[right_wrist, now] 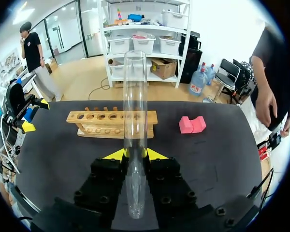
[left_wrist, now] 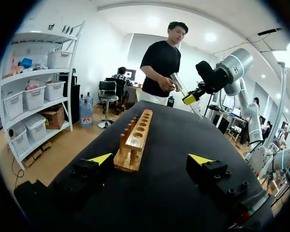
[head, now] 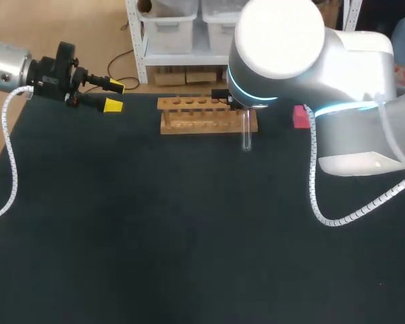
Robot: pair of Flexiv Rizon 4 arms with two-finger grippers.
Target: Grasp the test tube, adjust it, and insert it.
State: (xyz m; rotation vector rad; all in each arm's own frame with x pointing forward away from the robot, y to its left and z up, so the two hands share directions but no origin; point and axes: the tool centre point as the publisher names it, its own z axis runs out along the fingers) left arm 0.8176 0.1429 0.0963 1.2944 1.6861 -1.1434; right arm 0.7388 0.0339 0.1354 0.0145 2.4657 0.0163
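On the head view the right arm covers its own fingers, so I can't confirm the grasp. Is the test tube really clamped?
Observer: Yes. The right wrist view shows the right gripper shut on the test tube, a finger on each side.
Operator: Where along it?
Observer: Toward one end; the longer part sticks out ahead of the fingers.
Operator: Is it touching the rack?
Observer: No. The left wrist view shows it held in the air, apart from the rack.

Block [head: 300,117] lies right of rack [head: 208,123], seemingly level with it.
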